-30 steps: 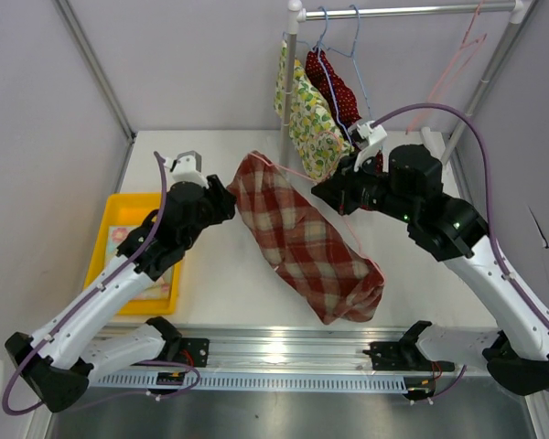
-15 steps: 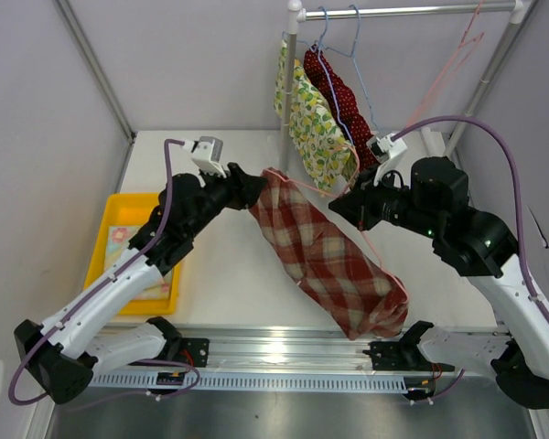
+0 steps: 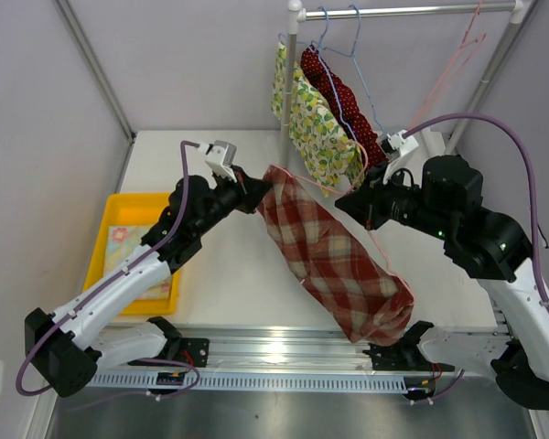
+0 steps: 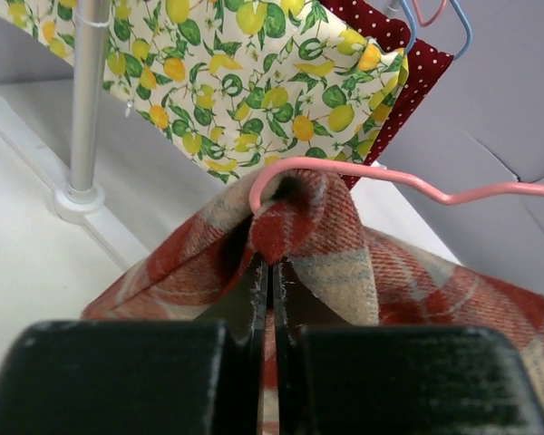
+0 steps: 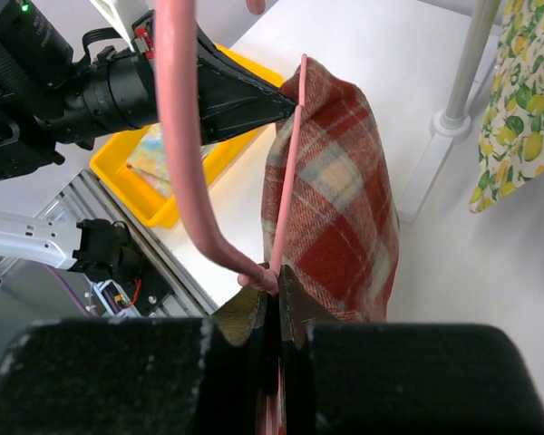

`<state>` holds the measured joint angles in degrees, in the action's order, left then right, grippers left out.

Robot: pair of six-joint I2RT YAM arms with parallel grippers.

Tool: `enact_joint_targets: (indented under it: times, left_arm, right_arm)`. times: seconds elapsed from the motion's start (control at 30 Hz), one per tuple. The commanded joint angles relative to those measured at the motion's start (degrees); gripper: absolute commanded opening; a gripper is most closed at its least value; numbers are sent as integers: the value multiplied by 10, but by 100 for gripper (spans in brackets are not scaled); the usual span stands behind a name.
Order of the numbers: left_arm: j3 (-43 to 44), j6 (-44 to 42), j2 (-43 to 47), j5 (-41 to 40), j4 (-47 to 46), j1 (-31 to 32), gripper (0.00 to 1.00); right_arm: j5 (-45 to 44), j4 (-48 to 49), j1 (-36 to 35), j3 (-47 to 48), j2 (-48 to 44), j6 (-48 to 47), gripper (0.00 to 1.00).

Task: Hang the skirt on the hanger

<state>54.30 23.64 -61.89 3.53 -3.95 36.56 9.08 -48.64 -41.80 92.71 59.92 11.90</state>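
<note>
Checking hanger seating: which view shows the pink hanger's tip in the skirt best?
Left wrist: close up, the pink hanger curls into a fold of the plaid skirt. Right wrist shows its bar along the skirt; top external, only a thin line.

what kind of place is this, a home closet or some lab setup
Most likely a robot lab cell: two white-and-black robot arms bolted to an aluminium rail, plain grey partition walls, and a small silver metal clothes rail on a white table.
</note>
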Motion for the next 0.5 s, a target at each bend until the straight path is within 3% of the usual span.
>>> enact_joint_targets:
  times: [0.0, 0.23, 0.33, 0.37, 0.4, 0.47]
  left_arm:
    - [3, -3, -4, -26, -25, -3, 0]
    - [5, 16, -19, -62, 6, -3, 0]
    - [10, 15, -30, -14, -1, -3, 3]
    - [12, 14, -31, 1, -12, -3, 10]
    - [13, 12, -32, 10, -18, -3, 29]
    - [19, 12, -28, 24, -26, -3, 43]
  right_arm:
    - [-17, 28, -1, 41, -20, 0, 0]
    - [-58, -14, -1, 71, -44, -1, 0]
    - [-77, -41, 0, 88, -47, -3, 0]
    - [-79, -50, 0, 101, -46, -2, 0]
    - [-88, -77, 1, 108, -40, 1, 0]
    - [-112, -108, 0, 127, -32, 7, 0]
